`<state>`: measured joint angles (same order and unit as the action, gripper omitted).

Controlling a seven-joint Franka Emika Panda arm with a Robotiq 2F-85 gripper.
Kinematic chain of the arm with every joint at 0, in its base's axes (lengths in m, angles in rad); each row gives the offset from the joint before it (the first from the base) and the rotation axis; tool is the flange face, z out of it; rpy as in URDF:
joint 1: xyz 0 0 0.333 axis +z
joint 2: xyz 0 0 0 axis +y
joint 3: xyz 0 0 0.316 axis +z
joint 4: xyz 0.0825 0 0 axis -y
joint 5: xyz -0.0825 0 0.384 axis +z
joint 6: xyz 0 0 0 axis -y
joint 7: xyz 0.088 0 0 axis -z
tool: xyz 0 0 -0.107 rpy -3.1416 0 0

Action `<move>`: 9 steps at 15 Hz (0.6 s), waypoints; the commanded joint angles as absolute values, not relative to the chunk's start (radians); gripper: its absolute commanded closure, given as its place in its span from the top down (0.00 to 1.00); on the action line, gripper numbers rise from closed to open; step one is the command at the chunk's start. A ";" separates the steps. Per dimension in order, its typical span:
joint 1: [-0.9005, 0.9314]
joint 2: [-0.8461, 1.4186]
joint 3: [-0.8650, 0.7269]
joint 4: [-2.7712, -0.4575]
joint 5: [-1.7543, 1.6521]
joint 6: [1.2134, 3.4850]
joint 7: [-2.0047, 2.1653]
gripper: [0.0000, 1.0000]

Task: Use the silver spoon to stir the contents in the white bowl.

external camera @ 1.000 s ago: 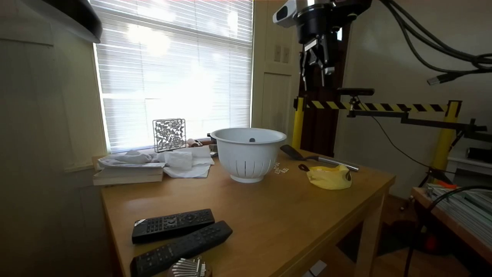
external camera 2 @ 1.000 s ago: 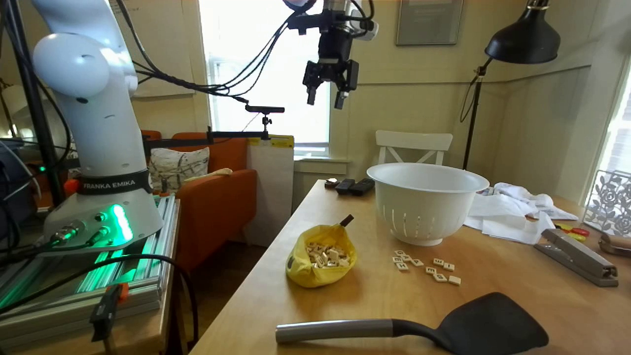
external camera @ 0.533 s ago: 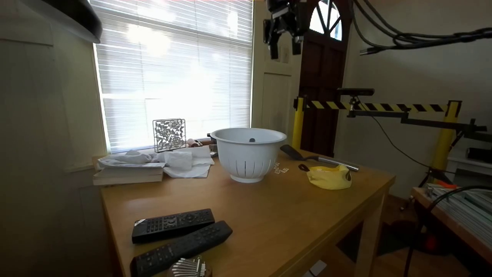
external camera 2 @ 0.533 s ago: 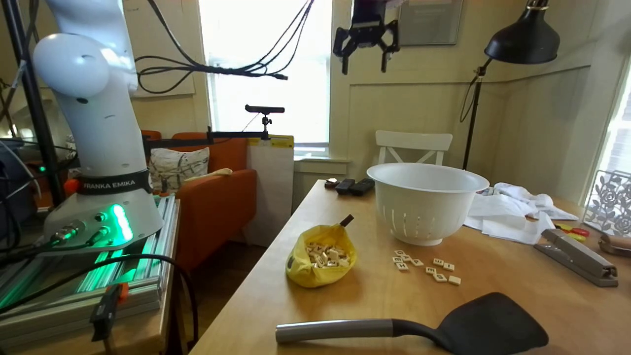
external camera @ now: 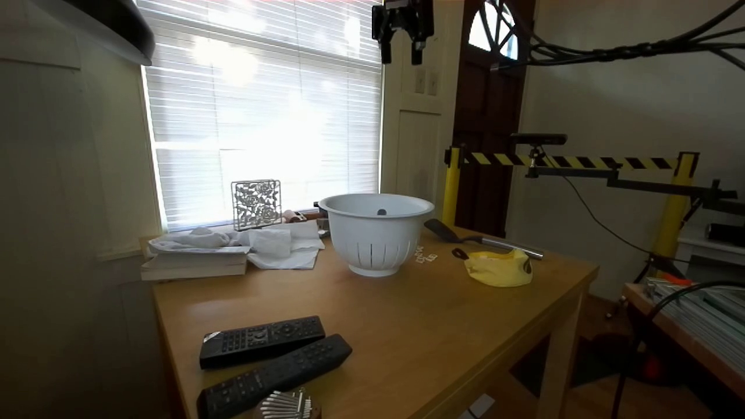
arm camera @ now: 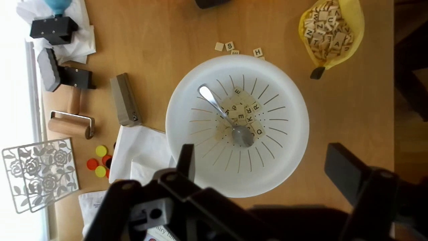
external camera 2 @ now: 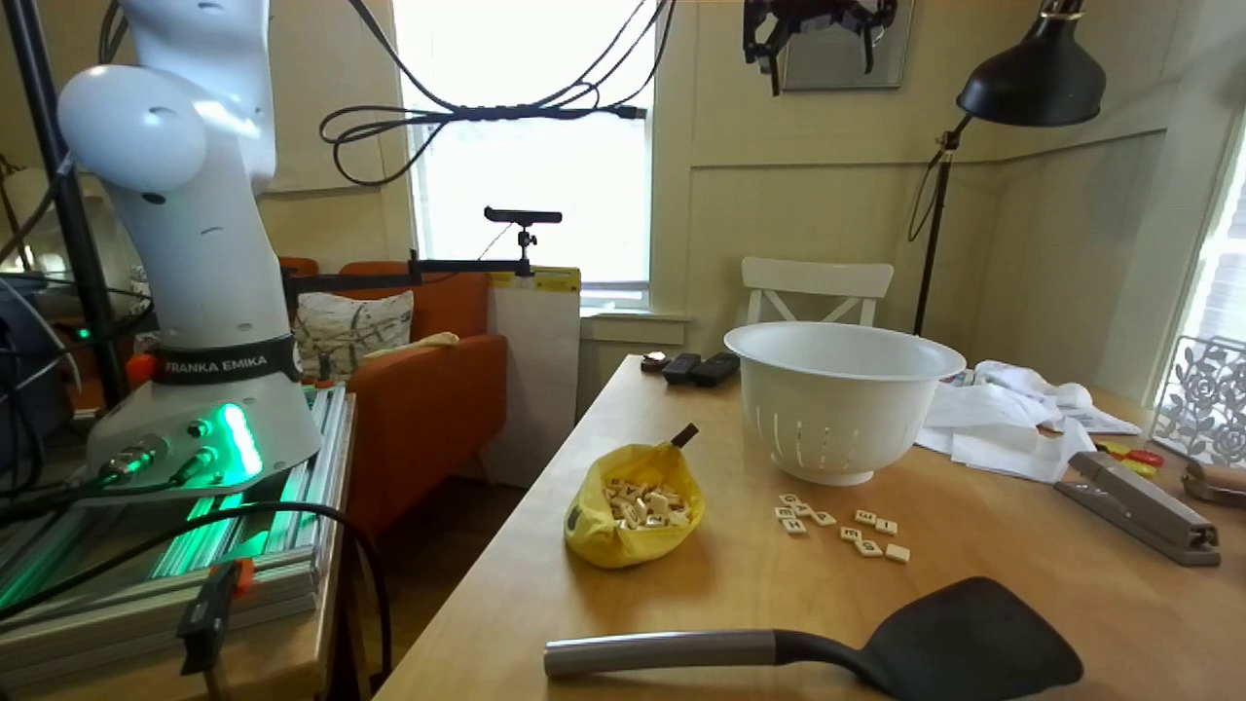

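Inside the white bowl point(arm camera: 287, 147), the silver spoon point(arm camera: 242, 135) is laid ungrasped among lettered tiles point(arm camera: 241, 115), while empty jaws are held wide above the bowl, grasping and stirring apparently not yet done.

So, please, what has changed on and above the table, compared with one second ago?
The open fingers rose and moved across, to roughly above the white bowl, the cables shifting along. Nothing was grasped or released. The bowl, yellow bag, spatula and remotes stayed in place.
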<state>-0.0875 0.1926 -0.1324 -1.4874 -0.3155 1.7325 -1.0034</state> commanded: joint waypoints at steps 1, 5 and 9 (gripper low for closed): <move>-0.103 0.198 -0.113 -1.479 -0.319 1.728 -1.003 1.00; -0.102 0.200 -0.112 -1.475 -0.320 1.727 -1.003 1.00; -0.107 0.208 -0.109 -1.496 -0.322 1.788 -1.011 1.00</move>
